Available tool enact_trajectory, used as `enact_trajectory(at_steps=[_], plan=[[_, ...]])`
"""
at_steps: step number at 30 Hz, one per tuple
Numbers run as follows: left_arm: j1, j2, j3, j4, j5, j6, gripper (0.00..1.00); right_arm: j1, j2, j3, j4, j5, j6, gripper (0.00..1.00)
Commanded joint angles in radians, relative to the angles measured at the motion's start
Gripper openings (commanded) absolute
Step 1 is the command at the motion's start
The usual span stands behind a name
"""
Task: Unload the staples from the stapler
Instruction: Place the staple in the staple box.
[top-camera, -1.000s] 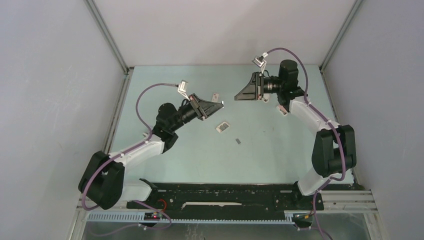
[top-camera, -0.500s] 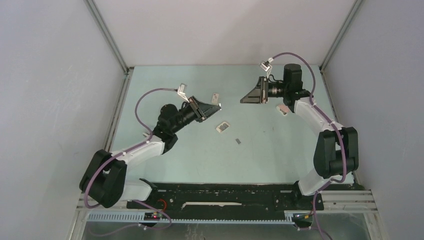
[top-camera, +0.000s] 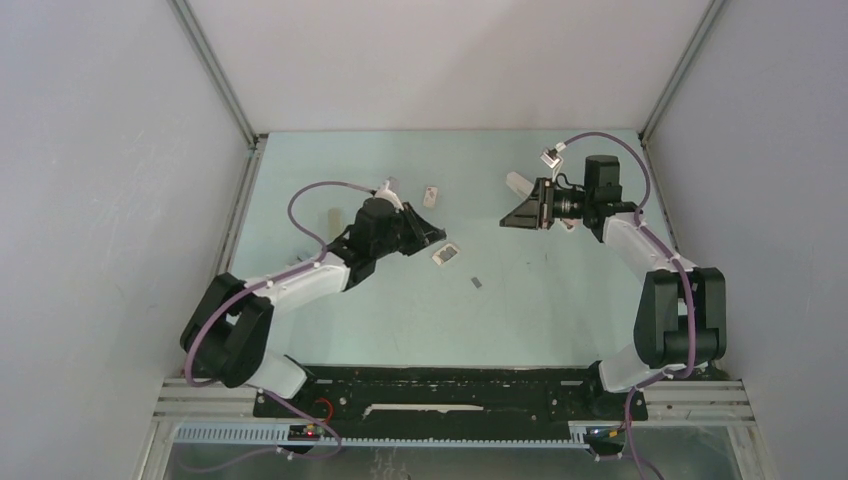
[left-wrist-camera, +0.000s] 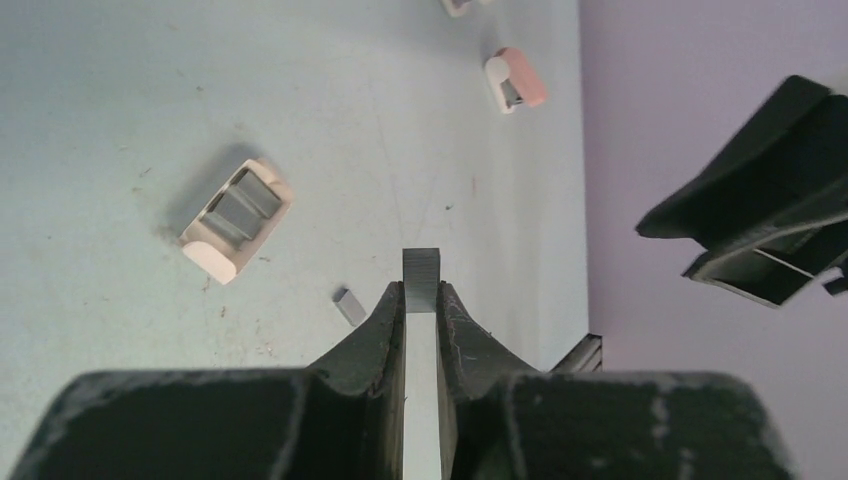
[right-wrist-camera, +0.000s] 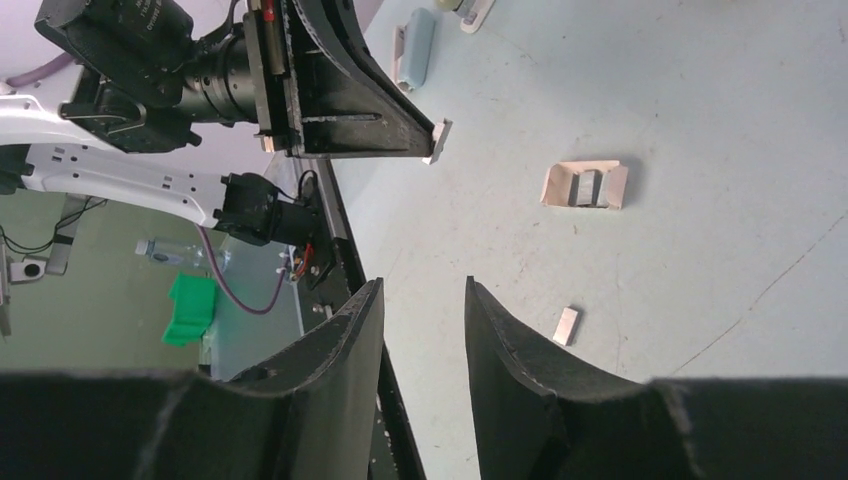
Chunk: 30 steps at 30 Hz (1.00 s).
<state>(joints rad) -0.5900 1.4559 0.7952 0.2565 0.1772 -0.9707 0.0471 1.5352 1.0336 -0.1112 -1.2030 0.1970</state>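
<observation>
My left gripper (top-camera: 432, 237) (left-wrist-camera: 421, 290) is shut on a short grey ribbed strip of staples (left-wrist-camera: 421, 268), whose end sticks out past the fingertips, a little above the table. Seen from the right wrist, that strip (right-wrist-camera: 437, 140) shows pale at the left gripper's tip. A small cream box of staples lies opened on the mat just beside it. Another loose strip of staples (top-camera: 476, 282) (left-wrist-camera: 349, 306) (right-wrist-camera: 566, 326) lies nearer the front. My right gripper (top-camera: 508, 220) (right-wrist-camera: 424, 285) hovers open and empty to the right.
A pink stapler (left-wrist-camera: 515, 80) lies by the right arm. A blue stapler (top-camera: 330, 220) (right-wrist-camera: 418, 48) rests left of the left arm. A small white one (top-camera: 431, 196) and another pale piece (top-camera: 518, 183) lie farther back. Walls enclose the mat on three sides.
The left arm has turned and brought the held strip down toward the cream box of staples. The right gripper has drawn back to the right and lower, its jaws slightly wider.
</observation>
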Motion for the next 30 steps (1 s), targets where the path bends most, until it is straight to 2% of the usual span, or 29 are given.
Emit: enact_trajectory(at_steps=[1, 7, 11, 16, 22, 30], plan=[[-0.023, 0.035, 0.092, -0.134, -0.109, 0.033, 0.09, -0.02, -0.032, 0.002, 0.015, -0.003, -0.05, 0.44], [-0.05, 0.092, 0.168, -0.212, -0.144, 0.032, 0.09, -0.035, -0.01, 0.003, -0.026, 0.013, -0.105, 0.44], [-0.065, 0.115, 0.192, -0.232, -0.155, 0.029, 0.09, -0.034, 0.012, 0.004, -0.076, 0.099, -0.186, 0.44], [-0.065, 0.119, 0.194, -0.248, -0.17, 0.028, 0.1, -0.024, 0.075, 0.029, -0.118, 0.227, -0.194, 0.4], [-0.065, 0.131, 0.195, -0.249, -0.172, 0.016, 0.1, 0.047, 0.119, 0.043, -0.135, 0.375, -0.194, 0.37], [-0.069, 0.185, 0.27, -0.379, -0.205, -0.004, 0.09, 0.164, 0.221, 0.109, -0.184, 0.502, -0.194, 0.3]])
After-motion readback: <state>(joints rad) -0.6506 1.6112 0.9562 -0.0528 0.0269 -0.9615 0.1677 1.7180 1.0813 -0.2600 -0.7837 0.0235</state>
